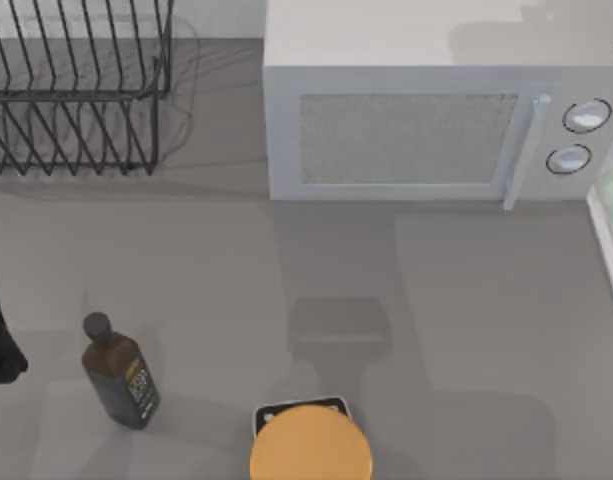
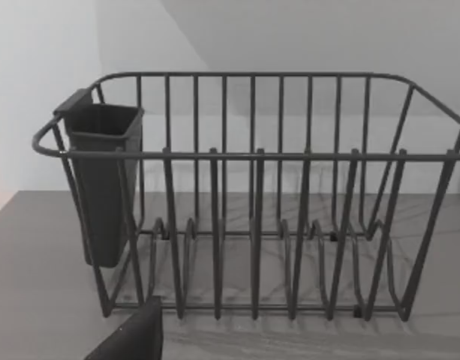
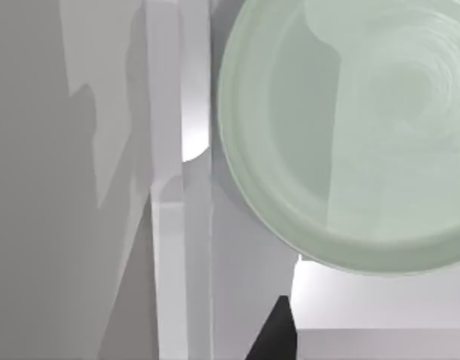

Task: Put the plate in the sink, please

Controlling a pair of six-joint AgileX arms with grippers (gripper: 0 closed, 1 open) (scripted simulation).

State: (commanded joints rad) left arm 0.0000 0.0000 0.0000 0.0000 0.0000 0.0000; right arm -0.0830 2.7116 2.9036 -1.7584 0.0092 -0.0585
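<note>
Finishing: I judge the plate [image 3: 342, 135] lies within the sink [image 3: 169, 225], at the table's right edge.
Right gripper: fingers unreadable; I lift straight clear.
Left arm: parked far left.

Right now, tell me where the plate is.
The plate shows in the right wrist view, past the sink's white rim; in the top view, pale green sits at the right edge, right of the microwave.
</note>
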